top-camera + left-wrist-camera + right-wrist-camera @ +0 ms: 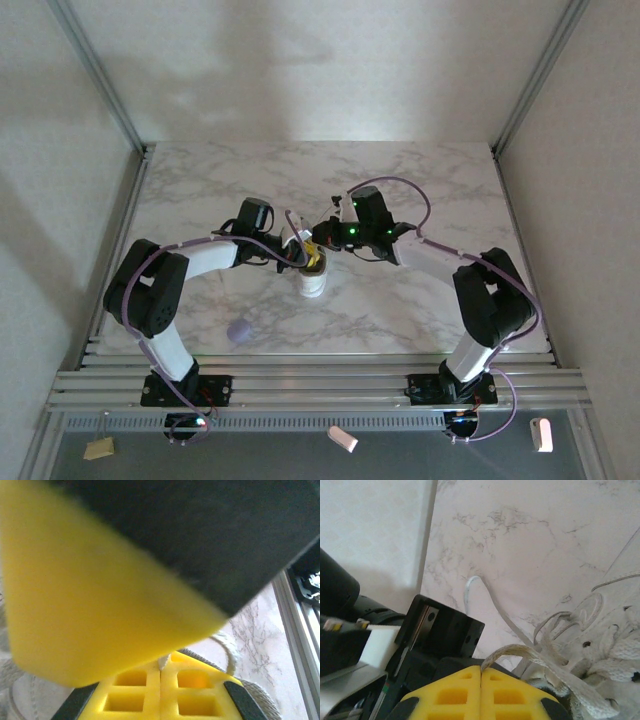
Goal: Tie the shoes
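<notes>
Shoe (313, 280) stands near the middle of the bench (440, 180), both my arms folded in over it from either side. Right pincer (481, 672): pads almost together, a slight gap, with a flat white strand of the laces (540, 656) nipped at the tips and running off right toward the eyelets (585, 643). I hold it there to lift that strand clear of the tangle on the tongue so it can be led. Left pincer (161, 669): pads together. A white nub of lace shows at the seam, so I judge it pinched there too, and a corded loop curls just beyond. Seen from above, the two pincers sit almost tip to tip over the shoe, which suits crossing one strand over the other. One free lace end (471, 587) lies curved on the bench, apart from the shoe. No knot or bow visible, so I reckon the tie is at an early stage. Risk: thin lace sliding out of the pads if I pull unevenly.
</notes>
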You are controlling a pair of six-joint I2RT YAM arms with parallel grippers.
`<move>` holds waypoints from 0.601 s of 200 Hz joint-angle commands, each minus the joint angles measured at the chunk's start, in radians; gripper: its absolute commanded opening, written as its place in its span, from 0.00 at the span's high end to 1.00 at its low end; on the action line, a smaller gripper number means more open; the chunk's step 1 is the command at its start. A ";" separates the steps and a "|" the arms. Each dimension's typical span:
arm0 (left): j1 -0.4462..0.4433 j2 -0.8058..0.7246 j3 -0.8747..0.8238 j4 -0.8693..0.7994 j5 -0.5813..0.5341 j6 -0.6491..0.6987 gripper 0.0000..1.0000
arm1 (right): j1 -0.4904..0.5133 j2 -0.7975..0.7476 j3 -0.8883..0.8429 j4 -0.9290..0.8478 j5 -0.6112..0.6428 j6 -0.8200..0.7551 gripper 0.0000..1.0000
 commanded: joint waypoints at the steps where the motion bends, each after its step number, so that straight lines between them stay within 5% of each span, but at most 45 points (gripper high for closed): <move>1: -0.010 -0.030 -0.018 -0.001 0.057 0.017 1.00 | -0.009 0.034 0.048 0.034 -0.045 0.016 0.97; 30: -0.010 -0.030 -0.018 0.012 0.063 0.009 1.00 | -0.010 0.062 0.073 0.020 -0.069 0.009 0.93; 64: -0.010 -0.023 -0.024 0.046 0.064 -0.016 1.00 | -0.028 0.043 0.074 -0.031 -0.038 -0.024 0.73; 120: -0.010 -0.020 -0.030 0.059 0.058 -0.026 1.00 | -0.054 -0.035 0.073 -0.144 -0.012 -0.101 0.55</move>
